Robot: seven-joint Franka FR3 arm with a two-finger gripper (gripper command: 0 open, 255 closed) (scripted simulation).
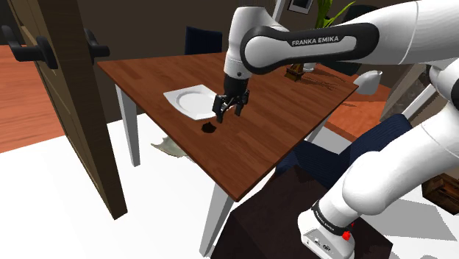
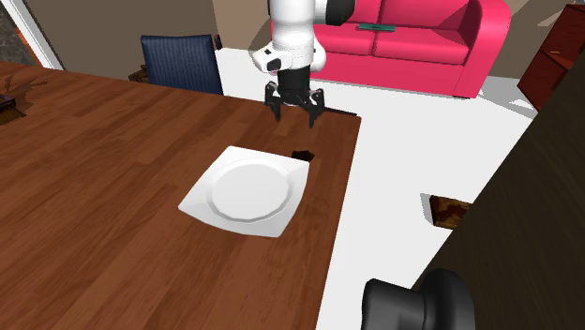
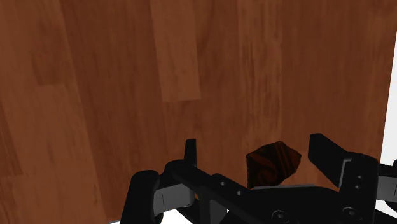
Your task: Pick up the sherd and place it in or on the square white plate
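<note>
The sherd point(image 1: 208, 128) point(image 2: 302, 154) is a small dark reddish-brown chip lying on the wooden table point(image 1: 287, 118), close to the table's edge. It lies just off a corner of the square white plate point(image 1: 193, 100) point(image 2: 246, 190). My black gripper point(image 1: 229, 110) point(image 2: 294, 111) hangs open a little above the table, pointing down, near the sherd and beside the plate. In the wrist view the sherd point(image 3: 273, 164) sits low between the spread fingers point(image 3: 331, 156), nearer one of them, and neither finger touches it. The gripper point(image 3: 254, 146) holds nothing.
The table edge point(image 2: 352, 187) runs right beside the sherd, with white floor below. A blue chair point(image 2: 183, 58) stands at the table's far side, a pink sofa point(image 2: 412, 33) behind it. A dark door with a black handle point(image 1: 29, 51) stands at the shoulder view's left.
</note>
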